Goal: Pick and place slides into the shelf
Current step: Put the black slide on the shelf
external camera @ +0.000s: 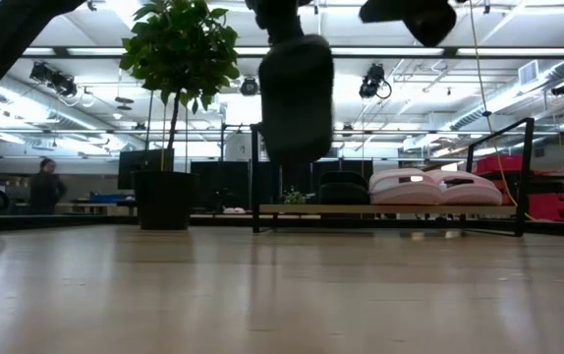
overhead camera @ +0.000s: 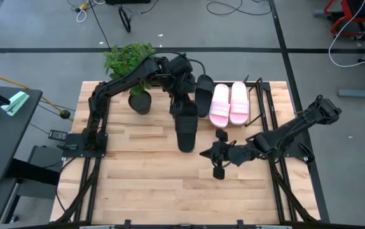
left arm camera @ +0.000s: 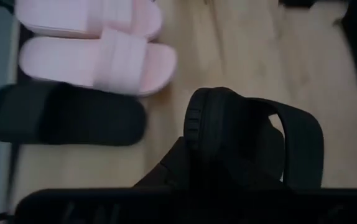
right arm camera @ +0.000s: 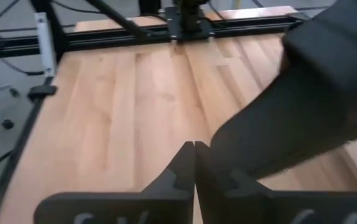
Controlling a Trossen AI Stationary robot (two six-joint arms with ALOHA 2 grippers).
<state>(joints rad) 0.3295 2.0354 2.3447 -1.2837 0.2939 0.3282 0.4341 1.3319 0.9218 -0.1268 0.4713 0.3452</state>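
Observation:
My left gripper (overhead camera: pixel 184 105) is shut on a black slide (overhead camera: pixel 186 126), which hangs clear of the table in the low view (external camera: pixel 297 96). The shelf (overhead camera: pixel 256 108) stands at the table's far right. On its wooden base (external camera: pixel 361 208) lie another black slide (overhead camera: pixel 203 94) and two pink slides (overhead camera: pixel 229 104) side by side, also seen in the left wrist view (left arm camera: pixel 97 56). The held slide is just left of them. My right gripper (overhead camera: pixel 218 156) hovers shut over the table's middle, near side of the shelf, touching nothing. My left gripper holds the black slide by its far end (left arm camera: pixel 206 121), coming from above and from the far side. The slide itself hides most of the fingers (left arm camera: pixel 172 168), so the kind of hold cannot be told. The slide is lifted clear and slants down toward the table's near side.
A potted plant (overhead camera: pixel 138 98) stands at the far left of the table, close to my left arm. The shelf's black end frames (external camera: pixel 523 177) rise beside the pink slides. Bare wooden table (overhead camera: pixel 144 178) stretches across the near half. A person (external camera: pixel 46 187) stands far off in the room.

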